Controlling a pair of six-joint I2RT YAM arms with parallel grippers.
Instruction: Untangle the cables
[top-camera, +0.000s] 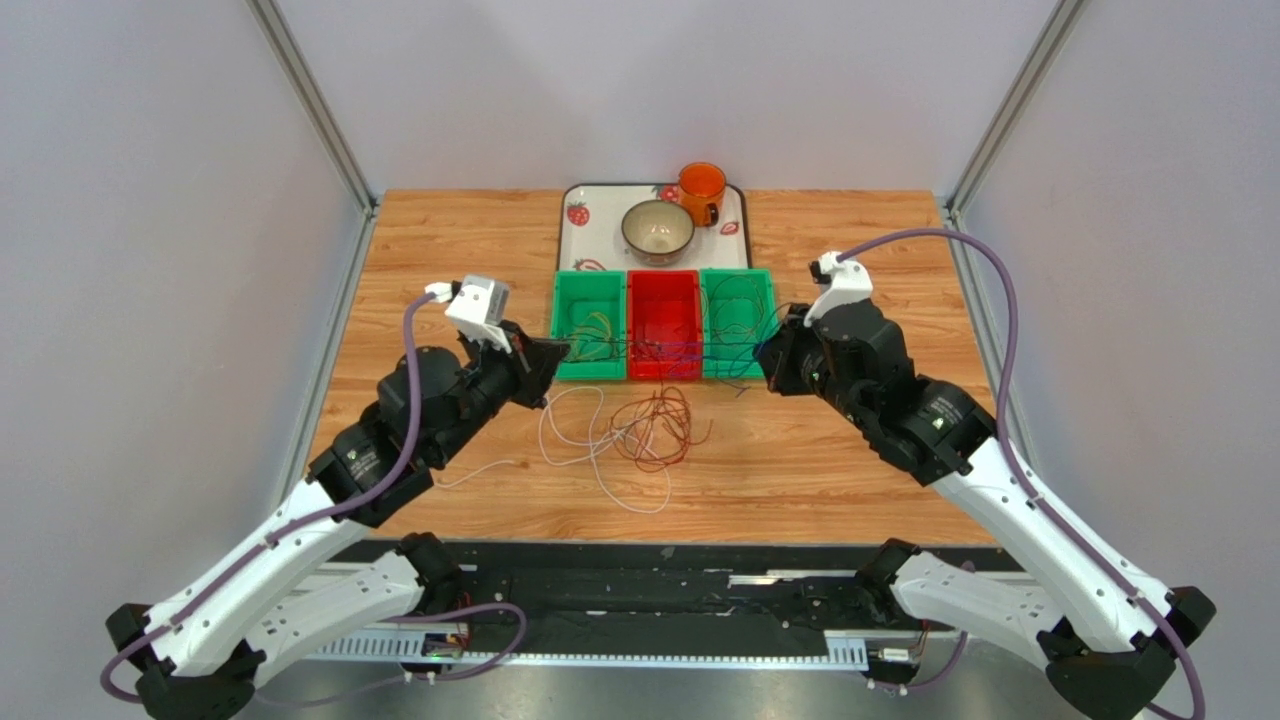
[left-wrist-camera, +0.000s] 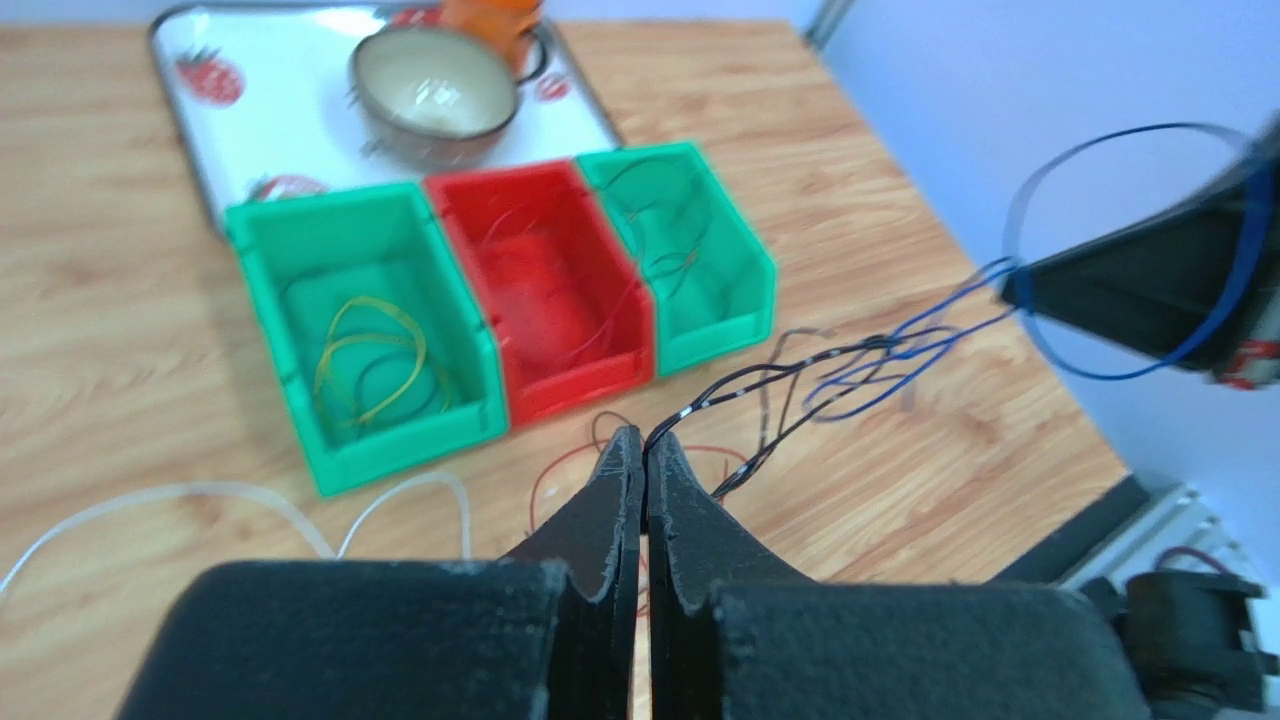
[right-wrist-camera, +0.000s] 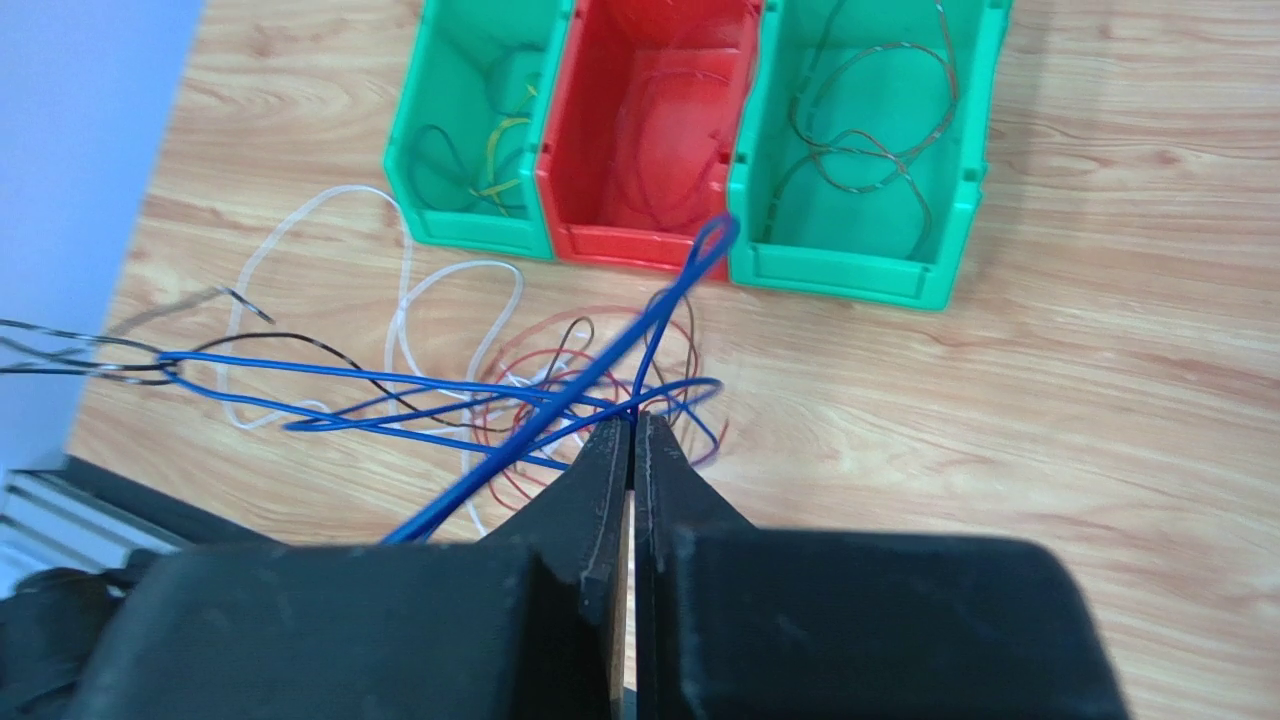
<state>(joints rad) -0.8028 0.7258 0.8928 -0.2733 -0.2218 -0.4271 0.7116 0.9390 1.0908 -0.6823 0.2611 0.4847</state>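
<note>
**Clamped at both ends, snarled in the middle**

Left gripper (left-wrist-camera: 646, 450): matte black wedge fingers pressed together, pinching a string-thin black cable (left-wrist-camera: 751, 387) that runs off toward 2 o'clock. On the wood-grain table (top-camera: 842, 465), at 6 o'clock of the red bin (top-camera: 664, 365): loose cables (top-camera: 649, 428) in a snarl of red and dark loops, with a limp white cable (left-wrist-camera: 181, 489) curling at its 9 o'clock. Three glossy plastic bins side by side: left green bin (top-camera: 589, 368) with yellow coils, red bin, right green bin (right-wrist-camera: 842, 270) with grey loops. Right gripper (right-wrist-camera: 631, 428): fingers closed flat on a glossy blue cable (right-wrist-camera: 676, 293), one narrow loop poking past the tips toward 1 o'clock, other strands drawn straight toward 9 o'clock.
</note>
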